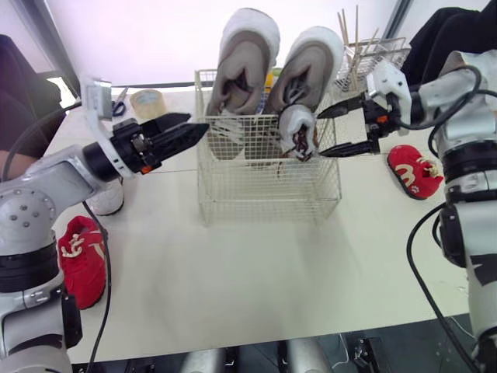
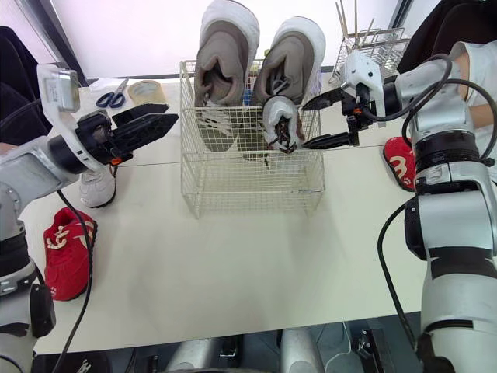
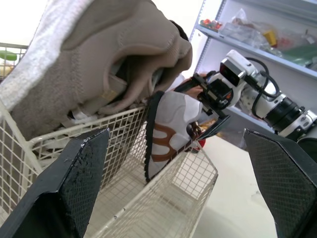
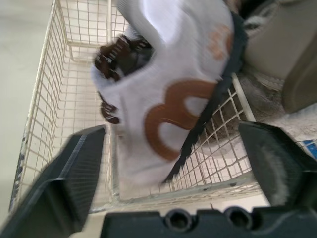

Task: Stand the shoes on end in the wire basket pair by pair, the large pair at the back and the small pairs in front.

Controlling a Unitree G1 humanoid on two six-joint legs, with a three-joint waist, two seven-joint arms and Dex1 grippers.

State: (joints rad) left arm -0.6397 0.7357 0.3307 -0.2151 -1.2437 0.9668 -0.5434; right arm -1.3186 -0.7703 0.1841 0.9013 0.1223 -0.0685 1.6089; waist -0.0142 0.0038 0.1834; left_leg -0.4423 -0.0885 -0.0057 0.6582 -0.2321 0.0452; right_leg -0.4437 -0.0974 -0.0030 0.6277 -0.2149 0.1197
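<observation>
Left of centre in the head views, a white small shoe [image 1: 106, 198] sits half hidden under the left arm [image 1: 54, 175]. At right, a red shoe [image 2: 400, 162] is partly covered by the right arm [image 2: 435, 85]. Another red shoe [image 1: 81, 258] lies at lower left.

The wire basket [image 1: 268, 190] at centre holds two large grey shoes [image 1: 245, 58] on end along its back. One small white-and-brown shoe [image 1: 298, 128] stands upright at its front right corner. The right gripper [image 1: 320, 134], fingers wide apart, sits just beside that shoe. The left gripper [image 1: 198, 122], fingers also spread, hovers at the basket's left rim.

The right wrist view shows the small shoe's brown side emblem, and the left wrist view shows shelves [image 3: 257, 29] behind.
</observation>
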